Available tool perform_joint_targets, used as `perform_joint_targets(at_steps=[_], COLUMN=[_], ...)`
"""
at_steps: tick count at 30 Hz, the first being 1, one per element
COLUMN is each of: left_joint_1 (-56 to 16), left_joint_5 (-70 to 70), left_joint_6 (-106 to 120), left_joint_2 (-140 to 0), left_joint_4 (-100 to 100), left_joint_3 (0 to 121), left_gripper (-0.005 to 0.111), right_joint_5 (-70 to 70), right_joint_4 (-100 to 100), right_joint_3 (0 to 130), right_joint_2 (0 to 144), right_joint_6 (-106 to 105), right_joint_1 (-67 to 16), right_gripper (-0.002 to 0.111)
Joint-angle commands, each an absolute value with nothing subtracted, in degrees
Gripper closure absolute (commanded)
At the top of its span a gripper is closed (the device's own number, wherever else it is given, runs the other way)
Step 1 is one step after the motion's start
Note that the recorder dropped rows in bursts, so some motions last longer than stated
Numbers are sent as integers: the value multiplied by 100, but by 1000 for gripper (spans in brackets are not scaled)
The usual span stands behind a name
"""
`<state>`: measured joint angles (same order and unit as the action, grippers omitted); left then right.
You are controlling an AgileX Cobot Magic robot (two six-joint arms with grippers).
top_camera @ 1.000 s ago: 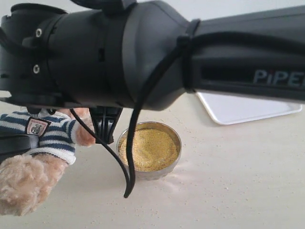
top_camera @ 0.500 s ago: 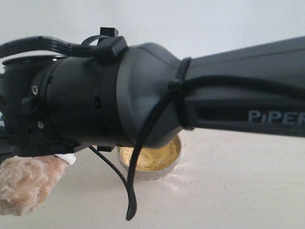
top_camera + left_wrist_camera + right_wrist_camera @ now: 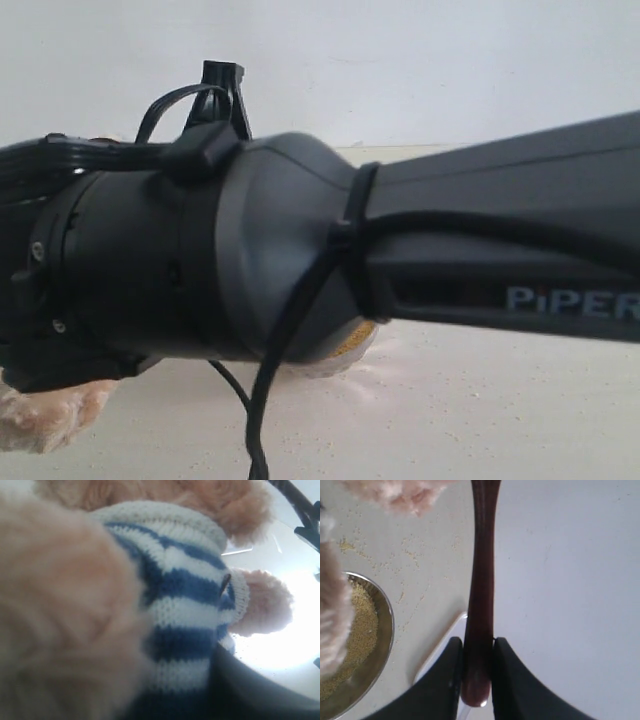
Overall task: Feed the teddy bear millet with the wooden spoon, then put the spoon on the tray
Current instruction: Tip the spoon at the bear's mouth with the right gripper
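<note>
tool (image 3: 478, 646) clamps wooden spoon (image 3: 482, 580) handle | millet (image 3: 360, 625) in steel bowl (image 3: 390, 630) nearby | loose grains (image 3: 412, 555) on table (image 3: 560, 580)

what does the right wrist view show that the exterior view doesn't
Only the right wrist view: the wooden spoon, its handle gripped in the right hand. Only the exterior view: a black arm filling most of the frame, with a cable. Both: the millet in its steel bowl, fur of the teddy bear and the pale table.

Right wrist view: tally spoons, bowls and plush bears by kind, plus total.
wooden spoon: 1
steel bowl, holding millet: 1
teddy bear, only fur showing: 1
Total: 3
</note>
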<state>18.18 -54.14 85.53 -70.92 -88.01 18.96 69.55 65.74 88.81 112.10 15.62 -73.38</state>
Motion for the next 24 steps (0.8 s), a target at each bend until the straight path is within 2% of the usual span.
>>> perform_joint_targets(at_steps=[1,24], left_joint_1=[1827,1827], left_joint_5=[-5540,-5540], left_joint_6=[8573,8573], left_joint_2=[-7051,-7051], left_joint_4=[-8899,-8899], left_joint_3=[1894,1894], left_gripper=[102,102], right_joint_5=[6996,6996], right_joint_4=[6741,7491], right_joint_3=[8796,8448], right_joint_2=[11254,10981], right_joint_6=[1612,2151], right_joint_1=[-7386,-7484], right_gripper=[108,108])
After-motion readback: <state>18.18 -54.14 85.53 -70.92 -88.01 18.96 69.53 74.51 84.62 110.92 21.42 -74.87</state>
